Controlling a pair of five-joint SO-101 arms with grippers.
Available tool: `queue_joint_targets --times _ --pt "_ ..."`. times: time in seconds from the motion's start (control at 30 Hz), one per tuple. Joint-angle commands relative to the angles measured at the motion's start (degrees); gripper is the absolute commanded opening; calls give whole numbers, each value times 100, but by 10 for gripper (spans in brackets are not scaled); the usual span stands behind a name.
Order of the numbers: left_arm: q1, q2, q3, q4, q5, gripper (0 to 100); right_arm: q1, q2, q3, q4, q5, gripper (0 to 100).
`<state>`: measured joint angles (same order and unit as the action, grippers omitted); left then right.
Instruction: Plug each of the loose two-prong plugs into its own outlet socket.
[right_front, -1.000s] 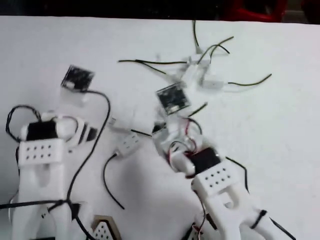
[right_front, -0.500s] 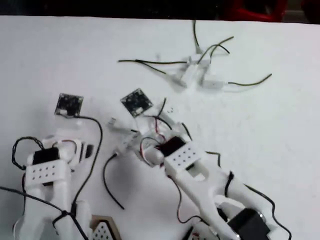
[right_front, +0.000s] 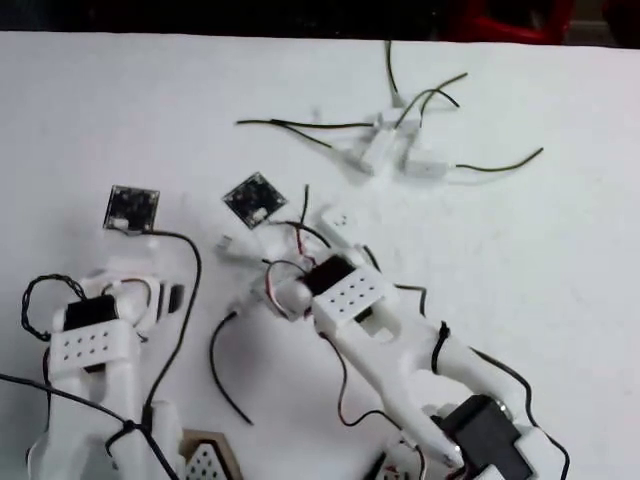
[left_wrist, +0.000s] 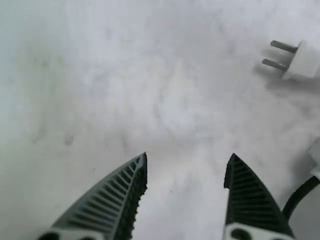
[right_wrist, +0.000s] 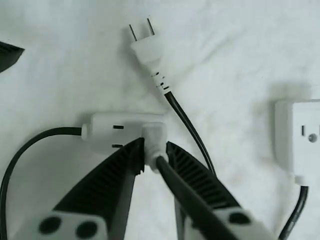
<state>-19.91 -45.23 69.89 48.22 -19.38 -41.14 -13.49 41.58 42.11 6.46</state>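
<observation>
The white desk (right_front: 540, 260) is lit bright and even, seemingly from overhead, and past its far edge the room goes black. Shadows are soft and short. Ahead of my left hand (left_wrist: 187, 160) the desk looks duller, a mottled grey, and the loose plug (left_wrist: 304, 60) beyond it lays a faint shadow beside its prongs. Around my right hand (right_wrist: 153, 150) the desk glares. The white plug (right_wrist: 153, 136) it pinches nearly melts into the white socket (right_wrist: 115, 131). The outlet box (right_wrist: 300, 135) nearby throws a pale shadow toward the hand.
</observation>
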Motion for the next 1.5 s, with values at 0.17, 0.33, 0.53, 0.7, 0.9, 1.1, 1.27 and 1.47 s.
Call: queue_joint_targets --times 0.17,0.33,0.53,0.7,0.9,1.1,1.27,1.47 --pt "-66 -127 9 -105 62 252 -4 22 -352 338 123 17" --pt "-66 -127 9 -105 62 252 -13 22 -149 303 132 17" --pt "-66 -127 9 -105 62 252 -154 22 237 57 563 17" --pt "-66 -127 18 -97 62 252 -198 22 431 -136 571 17" --pt "-66 -127 18 -97 62 252 -198 356 413 -127 571 17" --pt "-66 -127 18 -88 62 252 -198 866 18 57 563 17" --pt "-66 -127 18 -88 62 252 -171 611 -132 259 563 17" --pt "-66 -127 18 -97 62 252 101 -207 -404 620 554 17"
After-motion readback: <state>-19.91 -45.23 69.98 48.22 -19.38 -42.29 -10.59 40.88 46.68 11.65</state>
